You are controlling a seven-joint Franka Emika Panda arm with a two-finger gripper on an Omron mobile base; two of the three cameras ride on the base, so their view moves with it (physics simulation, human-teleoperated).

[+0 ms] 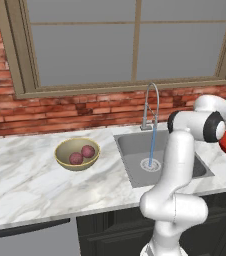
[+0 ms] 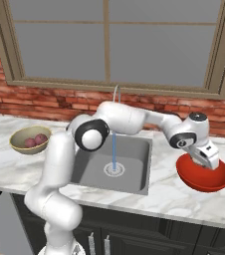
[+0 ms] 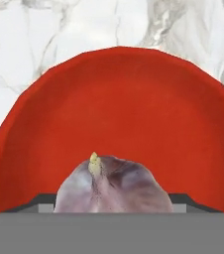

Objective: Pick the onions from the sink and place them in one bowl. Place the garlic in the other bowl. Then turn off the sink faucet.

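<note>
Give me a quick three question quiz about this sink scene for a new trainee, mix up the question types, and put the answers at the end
1. True or false: both onions already lie in the yellowish-tan bowl.
2. Multiple choice: the gripper is above which thing? A) the sink B) the red bowl C) the yellowish-tan bowl
3. Fill in: water runs from the faucet, so it is not yet turned ____.

Key
1. True.
2. B. In the hand view the garlic sits between the finger tips, over the inside of the red bowl.
3. off.
</note>
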